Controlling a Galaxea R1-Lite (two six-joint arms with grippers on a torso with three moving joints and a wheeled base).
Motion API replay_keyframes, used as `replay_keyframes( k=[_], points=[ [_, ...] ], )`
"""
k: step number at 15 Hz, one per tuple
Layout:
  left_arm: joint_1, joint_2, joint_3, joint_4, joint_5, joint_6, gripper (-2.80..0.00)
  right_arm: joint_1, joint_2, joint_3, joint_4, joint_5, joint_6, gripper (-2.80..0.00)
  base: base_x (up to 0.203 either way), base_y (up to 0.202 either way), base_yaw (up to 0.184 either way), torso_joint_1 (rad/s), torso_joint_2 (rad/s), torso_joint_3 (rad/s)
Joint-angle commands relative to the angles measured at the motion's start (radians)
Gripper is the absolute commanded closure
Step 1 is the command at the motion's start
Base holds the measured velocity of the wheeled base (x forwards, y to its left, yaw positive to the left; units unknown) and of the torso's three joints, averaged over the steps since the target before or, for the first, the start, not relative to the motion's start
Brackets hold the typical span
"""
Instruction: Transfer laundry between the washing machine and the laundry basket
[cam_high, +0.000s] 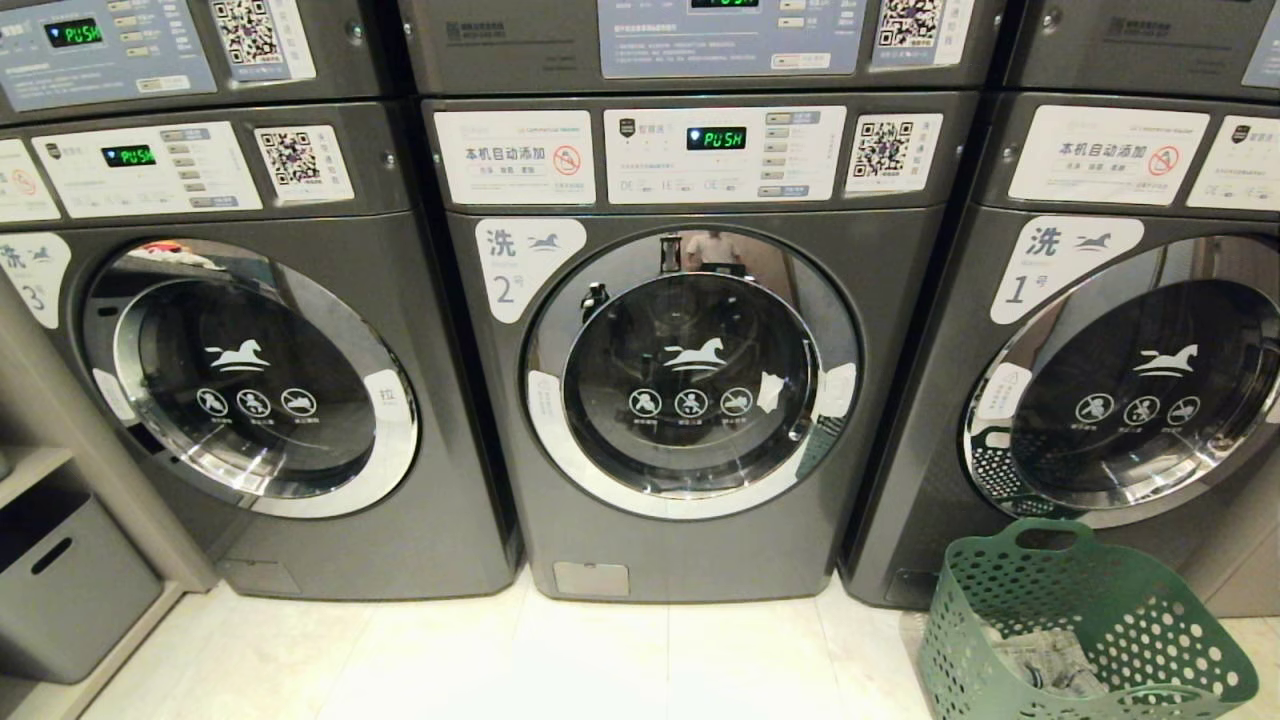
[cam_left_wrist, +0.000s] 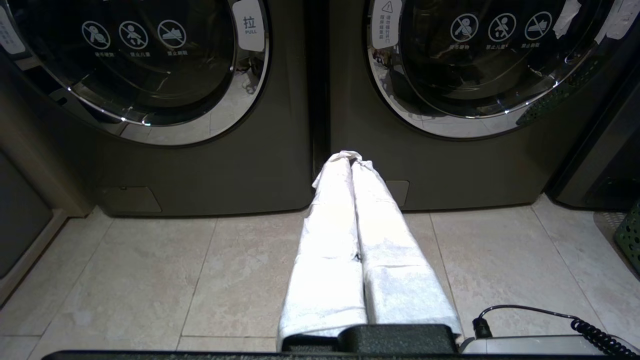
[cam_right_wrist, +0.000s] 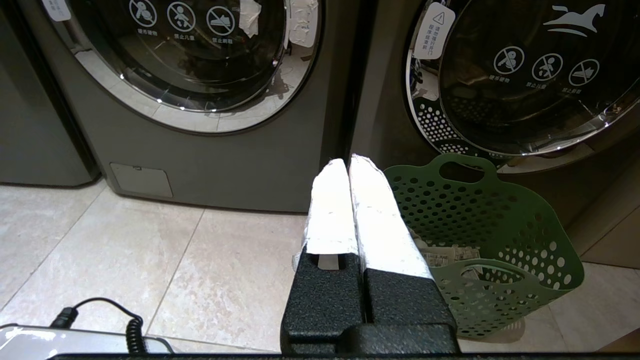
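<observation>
Washer 2 (cam_high: 690, 400): door closed, not yet opened; basket (cam_high: 1080, 620) on floor before machine 1 (cam_high: 1130, 390), laundry (cam_high: 1050, 665) inside, handy for loading; left gripper (cam_left_wrist: 350, 160), right gripper (cam_right_wrist: 348, 162) clenched, empty, low.

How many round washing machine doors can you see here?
3: number 3's door on the left, number 2's in the middle, number 1's on the right, partly cut off. More may lie outside view.

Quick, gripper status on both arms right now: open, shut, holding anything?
Left gripper: closed, empty, low over the floor facing the machines.
Right gripper: closed, empty, beside the laundry basket.
</observation>
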Motion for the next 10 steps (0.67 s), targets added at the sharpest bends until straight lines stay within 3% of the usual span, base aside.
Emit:
replay_keyframes(
  k=[1,10],
  points=[
    [0.000,0.000,0.000,0.000,0.001,-0.002,0.00,0.000,0.003,0.001,0.001,0.000,0.000,0.00,0.000,0.000,0.000,0.000,0.00,0.000],
    [0.000,0.000,-0.001,0.000,0.003,-0.018,0.00,0.000,0.002,0.002,0.001,0.000,0.002,0.00,0.000,0.000,0.000,0.000,0.00,0.000]
  ],
)
